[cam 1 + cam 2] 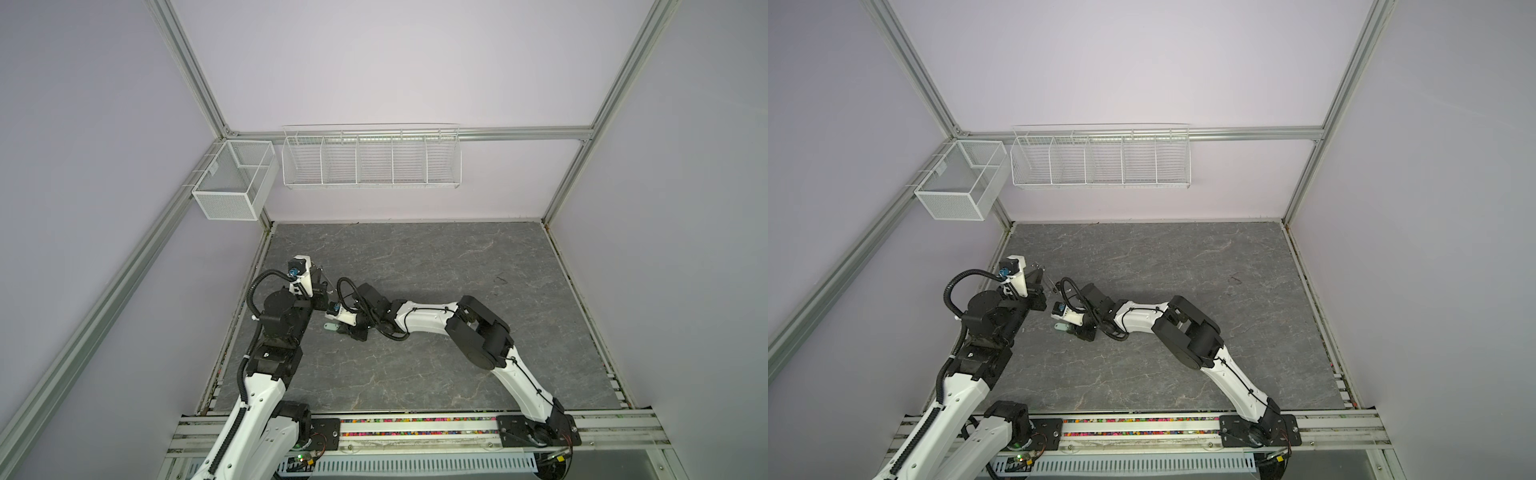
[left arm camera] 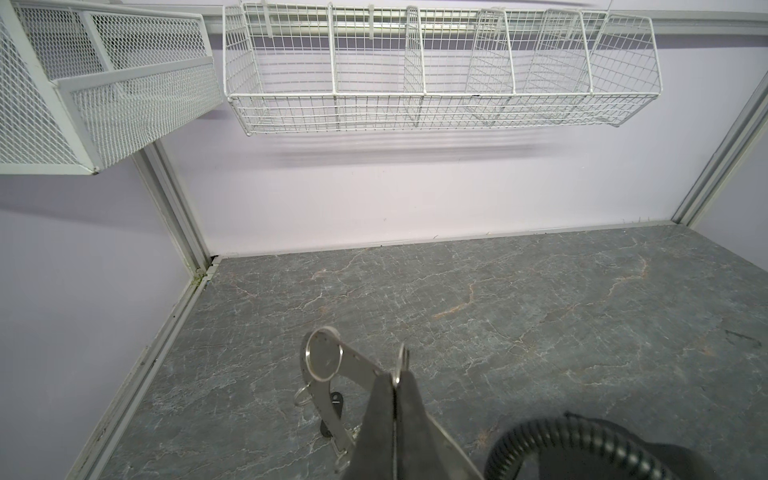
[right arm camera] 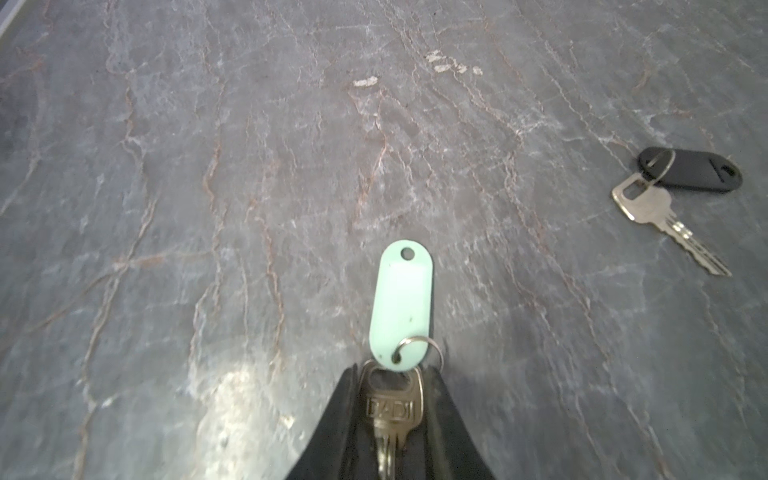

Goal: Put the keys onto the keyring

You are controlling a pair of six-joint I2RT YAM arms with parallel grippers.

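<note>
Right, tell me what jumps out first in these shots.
The mint-tagged key grabs the eye: its head sits between the fingers of the right gripper, with the tag sticking out in front. A black-tagged key lies loose on the grey marbled table close by. The left gripper is shut on the metal keyring, holding it above the table's left side.

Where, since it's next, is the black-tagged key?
In the right wrist view, the black-tagged key lies on the grey table, apart from the mint-tagged key between the jaws of the right gripper.
</note>
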